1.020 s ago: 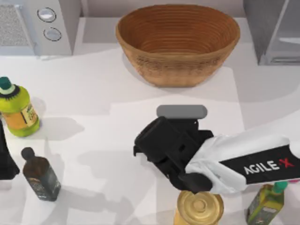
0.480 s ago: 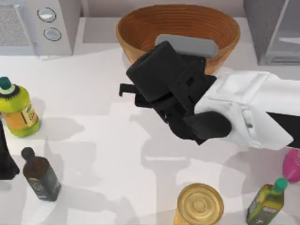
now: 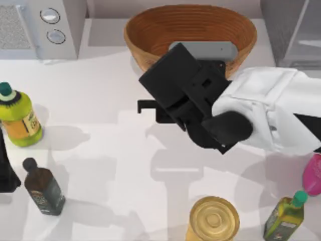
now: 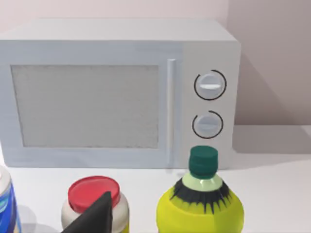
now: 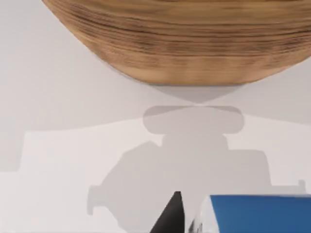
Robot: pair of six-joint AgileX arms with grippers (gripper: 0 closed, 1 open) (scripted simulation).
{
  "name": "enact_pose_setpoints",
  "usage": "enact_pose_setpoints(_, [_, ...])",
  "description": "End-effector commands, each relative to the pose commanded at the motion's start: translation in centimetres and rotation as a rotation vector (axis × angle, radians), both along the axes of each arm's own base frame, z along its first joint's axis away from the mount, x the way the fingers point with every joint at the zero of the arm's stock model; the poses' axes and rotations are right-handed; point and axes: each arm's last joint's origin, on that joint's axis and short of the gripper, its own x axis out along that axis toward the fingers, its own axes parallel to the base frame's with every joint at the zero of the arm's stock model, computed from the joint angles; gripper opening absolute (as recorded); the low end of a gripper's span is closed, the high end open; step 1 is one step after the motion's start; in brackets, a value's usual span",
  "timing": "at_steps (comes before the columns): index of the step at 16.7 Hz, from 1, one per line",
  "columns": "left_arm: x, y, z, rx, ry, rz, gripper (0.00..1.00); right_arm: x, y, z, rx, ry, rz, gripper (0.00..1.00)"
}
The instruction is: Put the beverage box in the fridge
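Hanging over the middle of the white worktop [image 3: 100,120], the right gripper [image 3: 173,103] sits raised beside the front rim of the woven basket [image 3: 190,30], its black body and white arm reaching in from the top view's right. In the right wrist view a blue carton top, the beverage box [image 5: 260,213], lies close against a dark fingertip [image 5: 170,216], so the right gripper looks clenched on the beverage box, held up above the worktop, whose surface carries the arm's shadow below the basket. The fridge [image 3: 293,32] stands at the far right corner, well apart from the box. Near the front edge are a gold-lidded can [image 3: 214,219], a green-capped bottle [image 3: 285,216] and a pink object [image 3: 313,174]. On the left stand a yellow bottle [image 3: 19,116], a dark bottle [image 3: 44,188] and the microwave [image 3: 42,27]. The left gripper [image 4: 95,218] is parked at the left edge, beside a red-lidded jar [image 4: 95,201]; whether it is released or clenched cannot be told.
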Motion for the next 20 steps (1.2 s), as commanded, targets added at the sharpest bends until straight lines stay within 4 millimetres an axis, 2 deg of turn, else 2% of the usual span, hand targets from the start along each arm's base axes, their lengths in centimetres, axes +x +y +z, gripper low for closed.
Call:
enact_pose_setpoints(5, [0.0,0.0,0.0,0.0,0.0,0.0,1.0,-0.2,-0.1,0.1,0.007,-0.002,0.007,0.0])
enact_pose_setpoints(8, [0.0,0.0,0.0,0.0,0.0,0.0,1.0,-1.0,-2.0,0.9,0.041,-0.01,0.037,0.0])
enact_pose_setpoints(11, [0.0,0.0,0.0,0.0,0.0,0.0,1.0,-2.2,-6.5,1.9,0.112,-0.038,0.071,0.0])
enact_pose_setpoints(15, [0.0,0.0,0.0,0.0,0.0,0.0,1.0,-5.4,-14.8,2.7,0.236,-0.17,0.103,0.0])
enact_pose_setpoints(17, [0.0,0.0,0.0,0.0,0.0,0.0,1.0,-7.4,-18.7,2.1,0.27,-0.27,0.11,0.0])
enact_pose_setpoints(20, [0.0,0.0,0.0,0.0,0.0,0.0,1.0,-9.9,-22.8,-0.9,0.238,-0.39,0.103,0.0])
